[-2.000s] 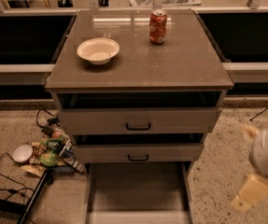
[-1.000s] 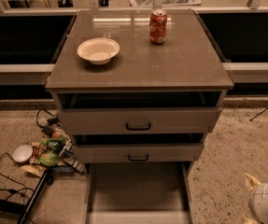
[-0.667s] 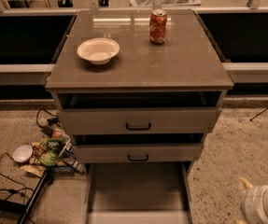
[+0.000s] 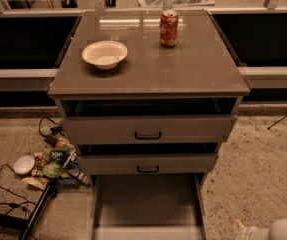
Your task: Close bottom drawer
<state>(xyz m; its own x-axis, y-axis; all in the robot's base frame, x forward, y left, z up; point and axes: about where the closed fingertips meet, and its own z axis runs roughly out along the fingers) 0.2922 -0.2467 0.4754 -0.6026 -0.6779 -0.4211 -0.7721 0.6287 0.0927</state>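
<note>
One white, rounded gripper (image 4: 272,230) sits nearest, low at the right edge, near the front right corner of the bottom drawer (image 4: 148,204); how its jaws stand I cannot tell. That long, flat grey-beige tray is pulled far out beneath the mid-width drawer (image 4: 148,163) and the tall-fronted top drawer (image 4: 148,129). A push from this off-centre spot could skew the tray on its runners and jam it, or the arm could snag its side wall. A hard shove might shake the grey-brown worktop (image 4: 193,69) and tip the red drink can (image 4: 168,29) standing beyond the cream bowl (image 4: 104,54). Lettering on the green snack packet (image 4: 55,162) on the floor, and the can's white script, cannot be read.
</note>
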